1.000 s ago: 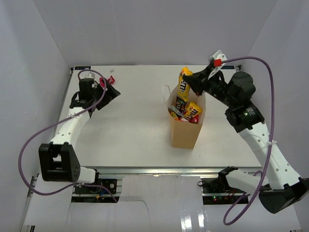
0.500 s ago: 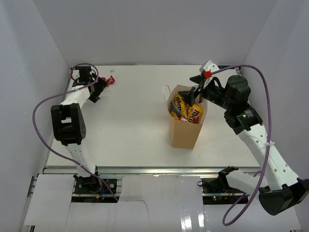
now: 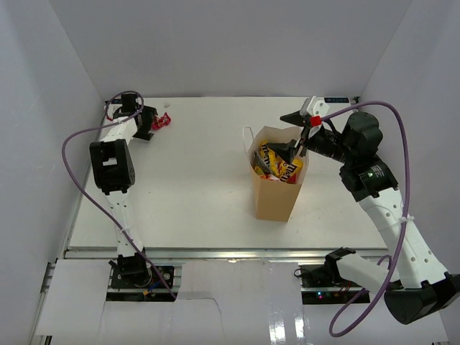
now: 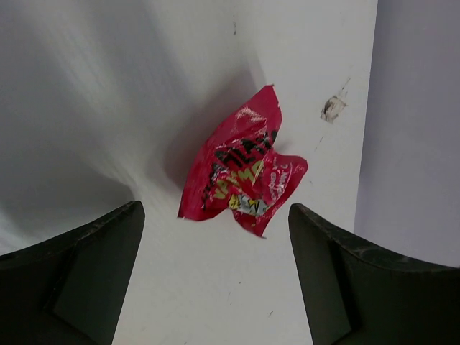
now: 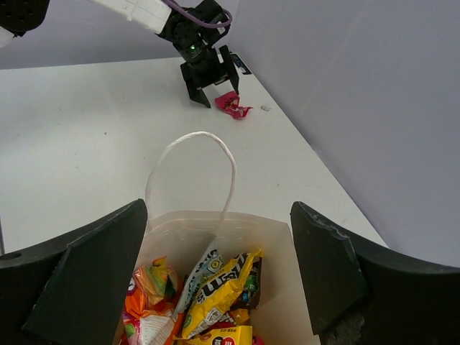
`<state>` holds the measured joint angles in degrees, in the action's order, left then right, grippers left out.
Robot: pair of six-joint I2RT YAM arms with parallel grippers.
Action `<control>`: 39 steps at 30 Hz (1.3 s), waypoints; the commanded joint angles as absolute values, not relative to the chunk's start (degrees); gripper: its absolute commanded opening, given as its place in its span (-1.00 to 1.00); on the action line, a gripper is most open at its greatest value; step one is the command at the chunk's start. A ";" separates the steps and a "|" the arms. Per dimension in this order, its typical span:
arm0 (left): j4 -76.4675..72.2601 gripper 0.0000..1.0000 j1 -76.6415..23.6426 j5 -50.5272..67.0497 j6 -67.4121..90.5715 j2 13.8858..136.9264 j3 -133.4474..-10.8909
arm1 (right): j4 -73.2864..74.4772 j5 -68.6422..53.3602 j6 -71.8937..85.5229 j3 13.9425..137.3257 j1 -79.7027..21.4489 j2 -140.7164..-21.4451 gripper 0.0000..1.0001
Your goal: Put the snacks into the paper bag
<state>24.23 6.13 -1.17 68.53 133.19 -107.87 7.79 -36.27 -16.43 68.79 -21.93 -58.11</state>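
The tan paper bag (image 3: 275, 195) stands upright right of the table's middle, with a white loop handle (image 5: 192, 136). Several snacks lie inside it, among them a yellow packet (image 5: 226, 286) and an orange one (image 5: 147, 305). My right gripper (image 3: 290, 134) hovers open just above the bag's mouth, with nothing between its fingers. A crumpled red packet (image 4: 241, 169) lies on the table at the back left corner. My left gripper (image 4: 215, 214) is open right beside the red packet (image 3: 162, 121), with its fingers either side of the packet's near edge and not touching it.
White enclosure walls (image 3: 65, 79) rise close behind and left of the red packet. A small mark (image 4: 332, 108) lies on the table by the back wall. The left arm (image 3: 111, 169) stretches along the left table edge.
My right gripper opened and the yellow packet it held dropped into the bag. The left arm swung to the back left corner, up to the red packet.
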 commanded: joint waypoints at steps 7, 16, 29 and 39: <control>25.22 0.65 6.68 1.93 75.50 141.24 -117.60 | 7.65 -37.88 -16.61 69.96 -20.83 -58.89 0.74; 21.72 -0.44 6.94 4.65 73.40 141.24 -112.16 | 7.30 -38.32 -15.21 71.72 -19.34 -59.33 0.74; 3.10 -1.00 10.11 15.55 63.02 129.56 -94.94 | 6.16 -39.46 -14.15 69.70 -18.98 -57.48 0.74; -8.96 -1.00 11.60 33.20 55.64 111.81 -70.68 | 3.96 -48.59 -11.95 68.73 -19.25 -57.83 0.73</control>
